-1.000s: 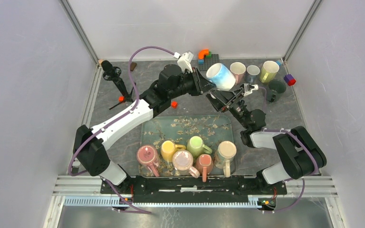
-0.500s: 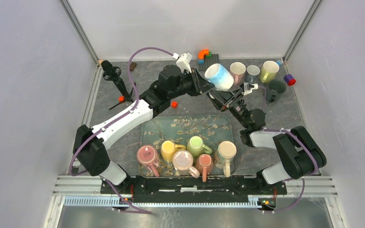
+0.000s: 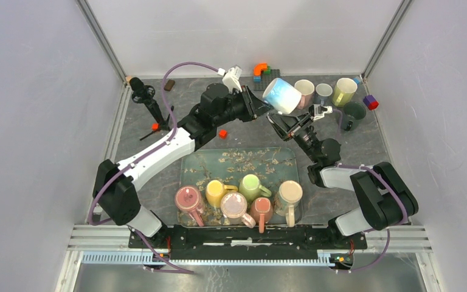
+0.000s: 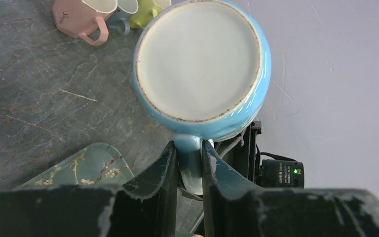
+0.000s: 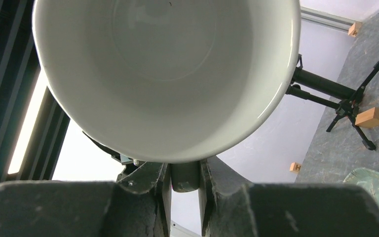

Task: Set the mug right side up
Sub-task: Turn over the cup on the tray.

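A blue mug (image 3: 283,96) with a white inside hangs in the air over the back of the table, lying on its side. My left gripper (image 3: 264,106) is shut on its handle; the left wrist view shows the mug's pale base (image 4: 200,59) straight ahead and the handle pinched at the left gripper (image 4: 189,153). My right gripper (image 3: 275,116) comes in from the opposite side. In the right wrist view the mug's open mouth (image 5: 163,74) fills the frame, and the right gripper (image 5: 185,175) has both fingers pressed on the shadowed handle.
A patterned green tray (image 3: 200,161) holds several mugs along its near edge. To the right of the held mug stand a pink mug (image 3: 304,90), a yellow-green mug (image 3: 344,91) and a dark green mug (image 3: 354,112). A small black tripod (image 3: 149,100) stands at back left, toy bricks (image 3: 261,70) at the back.
The right gripper's fingers have closed from wide apart onto the mug's handle. The mug has shifted slightly toward the back; the left gripper has kept its hold.
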`<action>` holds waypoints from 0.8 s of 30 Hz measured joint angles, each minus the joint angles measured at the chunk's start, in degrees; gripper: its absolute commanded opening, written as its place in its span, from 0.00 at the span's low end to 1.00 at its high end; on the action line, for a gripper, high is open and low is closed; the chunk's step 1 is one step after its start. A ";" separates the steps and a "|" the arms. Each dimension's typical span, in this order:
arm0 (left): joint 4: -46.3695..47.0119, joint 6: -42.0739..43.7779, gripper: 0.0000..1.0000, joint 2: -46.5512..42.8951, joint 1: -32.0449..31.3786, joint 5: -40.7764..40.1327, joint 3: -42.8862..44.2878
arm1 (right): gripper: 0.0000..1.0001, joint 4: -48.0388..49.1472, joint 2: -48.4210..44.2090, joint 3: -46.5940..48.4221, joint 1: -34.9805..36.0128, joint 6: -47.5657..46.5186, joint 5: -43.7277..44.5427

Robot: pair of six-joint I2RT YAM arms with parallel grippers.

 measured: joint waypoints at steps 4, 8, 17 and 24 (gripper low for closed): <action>0.42 -0.52 0.05 0.00 0.02 -0.02 -0.31 | 0.00 -0.02 0.00 0.00 -0.02 -0.17 -0.02; 0.39 -0.52 0.23 0.00 0.02 -0.02 -0.33 | 0.00 -0.04 -0.02 0.00 -0.02 -0.42 -0.02; 1.16 0.11 0.61 -1.20 -0.63 0.46 -0.63 | 0.00 -0.42 -1.84 -0.02 0.00 -3.76 0.00; 1.57 1.01 0.85 -2.49 -1.03 1.22 -0.72 | 0.00 -1.40 -3.30 -0.22 0.09 -6.86 -0.04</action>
